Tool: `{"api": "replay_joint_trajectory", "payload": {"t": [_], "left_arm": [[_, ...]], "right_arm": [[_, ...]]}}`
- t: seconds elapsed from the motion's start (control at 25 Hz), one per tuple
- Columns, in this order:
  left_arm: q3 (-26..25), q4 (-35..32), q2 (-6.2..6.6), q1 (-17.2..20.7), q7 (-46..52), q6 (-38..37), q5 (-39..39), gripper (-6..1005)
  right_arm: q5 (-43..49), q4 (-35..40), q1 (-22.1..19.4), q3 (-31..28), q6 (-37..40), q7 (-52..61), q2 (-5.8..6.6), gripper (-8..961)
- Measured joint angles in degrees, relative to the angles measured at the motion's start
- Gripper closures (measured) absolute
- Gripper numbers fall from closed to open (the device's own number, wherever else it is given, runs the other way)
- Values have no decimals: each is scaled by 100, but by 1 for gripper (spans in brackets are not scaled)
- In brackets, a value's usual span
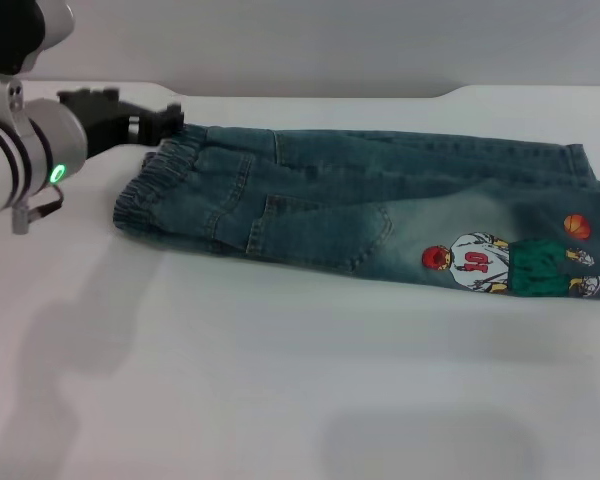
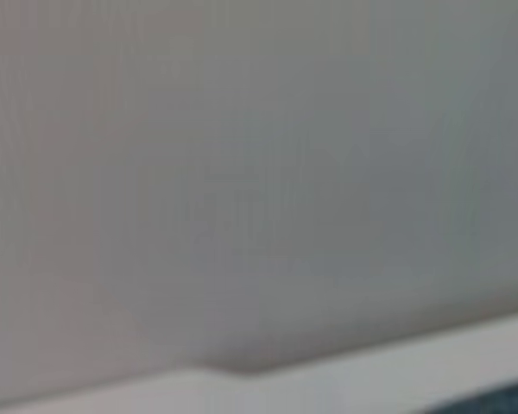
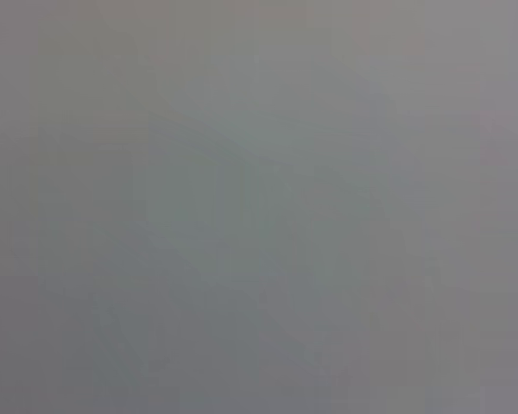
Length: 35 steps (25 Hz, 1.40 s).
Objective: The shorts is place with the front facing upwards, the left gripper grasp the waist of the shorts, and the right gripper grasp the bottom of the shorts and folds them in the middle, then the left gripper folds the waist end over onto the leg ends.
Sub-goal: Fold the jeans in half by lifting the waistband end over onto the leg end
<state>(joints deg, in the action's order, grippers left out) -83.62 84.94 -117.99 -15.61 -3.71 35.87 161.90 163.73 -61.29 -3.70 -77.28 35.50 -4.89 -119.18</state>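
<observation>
- Reaching in from the left, the left pincer sits at the far corner of the waist of the shorts; its opening cannot be determined.
- The shorts lie folded lengthwise on the white worktop, waist left, cartoon patch right.
- The right pincer is out of view.

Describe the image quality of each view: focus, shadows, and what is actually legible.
Head view: sharp; the shorts and the left gripper at the waist read clearly, with soft shadows on the white table. Left wrist view: blurred, mostly grey, a pale edge and a sliver of denim. Right wrist view: featureless grey, nothing legible.
</observation>
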Motion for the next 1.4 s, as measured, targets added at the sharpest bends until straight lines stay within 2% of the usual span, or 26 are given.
{"api": "replay_joint_trajectory", "payload": {"t": [0.08, 0.28, 0.48, 0.52, 0.64, 0.68, 0.96, 1.04, 1.28, 1.4], "left_arm": [[-87, 196, 3, -69, -18, 578, 60, 284], [-208, 553, 5, -206, -21, 1708, 216, 153], [-261, 577, 5, -339, -22, 2110, 243, 154], [-282, 408, 4, -544, -24, 2323, 301, 154], [-287, 254, 5, -636, -24, 2320, 289, 154], [-291, -258, -2, -914, -25, 2297, 262, 154], [-295, -1117, 2, -1315, -91, 2057, 53, 155], [-295, -1207, 2, -1356, -143, 2004, 29, 154], [-296, -1234, 6, -1376, -160, 1971, 80, 153], [-340, -1191, 6, -1366, -161, 1980, 180, 153]], "right_arm": [[-1, 277, 171, 164, 429, 10, -16, 187], [-495, 725, 537, 709, 714, 7, -12, 153], [-1118, 1453, 1115, 1279, 770, 21, -10, 356], [-1118, 1453, 1115, 1279, 770, 21, -10, 378], [-1179, 1635, 1271, 1594, 782, 21, -17, 442], [-1179, 1646, 1281, 1656, 786, 21, -21, 464], [-1243, 1595, 1262, 1894, 819, 21, -16, 614], [-1247, 1574, 1237, 1920, 827, 21, -11, 842], [-1251, 1524, 1212, 2060, 835, 24, -7, 953], [-1253, 1499, 1212, 2092, 836, 24, 2, 953]]}}
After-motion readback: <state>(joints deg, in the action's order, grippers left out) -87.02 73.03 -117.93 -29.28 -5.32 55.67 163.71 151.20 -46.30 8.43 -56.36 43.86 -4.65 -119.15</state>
